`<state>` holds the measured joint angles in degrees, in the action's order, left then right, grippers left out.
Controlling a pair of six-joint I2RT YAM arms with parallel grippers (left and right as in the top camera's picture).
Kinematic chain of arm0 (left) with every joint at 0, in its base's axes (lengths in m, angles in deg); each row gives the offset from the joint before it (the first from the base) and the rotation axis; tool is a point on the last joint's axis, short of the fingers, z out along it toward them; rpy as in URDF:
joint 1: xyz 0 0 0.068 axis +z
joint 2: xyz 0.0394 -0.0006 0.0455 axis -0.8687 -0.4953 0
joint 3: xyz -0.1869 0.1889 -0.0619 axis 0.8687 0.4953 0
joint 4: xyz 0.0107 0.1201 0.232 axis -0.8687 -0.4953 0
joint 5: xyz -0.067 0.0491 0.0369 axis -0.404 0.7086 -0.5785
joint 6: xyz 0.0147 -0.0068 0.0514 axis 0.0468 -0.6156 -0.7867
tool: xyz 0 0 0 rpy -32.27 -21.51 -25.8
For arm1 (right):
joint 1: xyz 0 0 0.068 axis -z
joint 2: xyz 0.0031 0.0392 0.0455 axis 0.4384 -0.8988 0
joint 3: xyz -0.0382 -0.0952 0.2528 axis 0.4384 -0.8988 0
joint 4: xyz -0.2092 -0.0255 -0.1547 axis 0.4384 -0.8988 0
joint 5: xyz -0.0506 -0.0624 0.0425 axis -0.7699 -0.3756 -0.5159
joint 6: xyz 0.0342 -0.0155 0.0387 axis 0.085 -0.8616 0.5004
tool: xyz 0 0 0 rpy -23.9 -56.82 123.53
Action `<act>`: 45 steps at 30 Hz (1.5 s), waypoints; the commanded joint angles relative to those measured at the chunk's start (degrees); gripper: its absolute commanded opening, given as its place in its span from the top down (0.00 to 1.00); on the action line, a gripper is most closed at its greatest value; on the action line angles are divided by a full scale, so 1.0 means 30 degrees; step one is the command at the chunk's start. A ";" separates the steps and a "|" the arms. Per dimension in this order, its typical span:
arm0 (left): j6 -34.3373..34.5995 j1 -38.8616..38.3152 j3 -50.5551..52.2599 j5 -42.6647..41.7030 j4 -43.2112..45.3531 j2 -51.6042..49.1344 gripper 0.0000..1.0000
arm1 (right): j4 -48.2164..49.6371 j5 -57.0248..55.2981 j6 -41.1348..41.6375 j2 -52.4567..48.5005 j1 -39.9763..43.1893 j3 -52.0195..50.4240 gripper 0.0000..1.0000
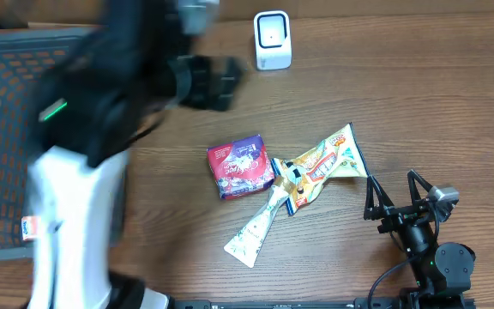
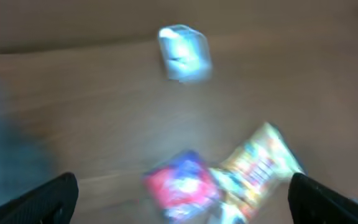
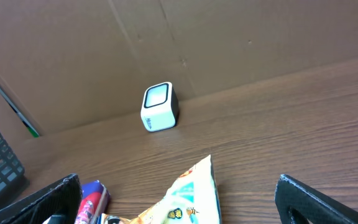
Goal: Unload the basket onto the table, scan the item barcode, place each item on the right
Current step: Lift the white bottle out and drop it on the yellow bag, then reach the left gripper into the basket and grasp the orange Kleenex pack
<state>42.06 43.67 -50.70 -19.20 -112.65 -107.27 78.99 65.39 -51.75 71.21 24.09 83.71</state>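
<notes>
The left gripper [image 2: 180,198] has its two black, blunt fingers spread wide. They sit at the lower corners of the blurred left wrist view with nothing pinched between them. From overhead this arm is a smeared black and white mass at about 10 o'clock on the table.

The right gripper [image 1: 390,178] is also spread and empty. Its thin black fingers [image 1: 370,196] point toward 12 o'clock from the 4 o'clock part of the table.

Near the centre lies a glossy red and purple snack packet [image 1: 241,166], squarish and puffed like a pillow. Touching its 3 o'clock edge is a crinkled yellow and white printed foil sachet [image 1: 326,159], fanned wide at its far end. A paler, narrow sachet [image 1: 254,230] trails from the same pinched middle toward 7 o'clock. All three lie flat.

A small white rounded-cube scanner with a dark-rimmed window [image 1: 272,39] stands at 12 o'clock, well apart from the packets.

A dark plastic mesh basket [image 1: 7,129] fills the 9 o'clock edge. The brown table [image 1: 418,94] shows fine wood grain. A creased cardboard wall [image 3: 241,37] rises behind the scanner.
</notes>
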 commanded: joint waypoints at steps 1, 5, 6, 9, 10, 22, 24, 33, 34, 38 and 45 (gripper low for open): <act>0.3927 0.3213 -0.0561 0.7461 -0.1559 0.0852 0.00 | 0.0102 0.0007 0.0015 0.0080 -0.0095 -0.0197 0.00; 0.4794 0.7482 -0.0554 0.6564 -0.2557 0.1129 0.00 | 0.0102 0.0015 0.0015 0.0080 -0.0095 -0.0197 0.00; 0.4743 0.8553 -0.0517 0.6207 -0.2776 0.1064 0.00 | 0.0102 0.0007 0.0015 0.0080 -0.0095 -0.0197 0.00; 0.5559 1.0965 -0.0401 0.6375 -0.3213 0.0816 0.00 | 0.0102 0.0007 0.0015 0.0080 -0.0095 -0.0197 0.00; 0.6666 1.1744 -0.0299 0.6484 -0.3300 0.0743 0.00 | 0.0102 0.0007 0.0015 0.0080 -0.0095 -0.0197 0.00; 1.8353 1.5140 0.6798 0.9551 -0.3373 0.0707 0.00 | 0.0102 0.0007 0.0007 0.0080 -0.0095 -0.0197 0.00; 2.0531 1.5147 0.8859 1.0462 -0.3351 0.0707 0.00 | 0.0102 0.0007 0.0007 0.0080 -0.0095 -0.0197 0.00; 2.2833 1.5183 1.6473 1.2087 0.1166 0.0707 0.00 | 0.0102 0.0015 0.0015 0.0080 -0.0095 -0.0197 0.00; 2.2943 1.5183 1.6990 1.2087 0.1785 0.0707 0.00 | 0.0102 0.0015 0.0007 0.0080 -0.0095 -0.0197 0.00; 2.3511 1.5191 1.8717 1.2160 0.3942 0.0699 0.04 | 0.0102 0.0007 0.0015 0.0080 -0.0095 -0.0197 0.00; 2.2855 1.5220 2.1063 1.2502 0.7650 0.0641 0.11 | 0.0102 0.0007 0.0015 0.0080 -0.0095 -0.0197 0.00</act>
<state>110.95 88.93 10.24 15.79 -91.89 -105.53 78.94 65.44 -51.77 71.21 24.09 83.73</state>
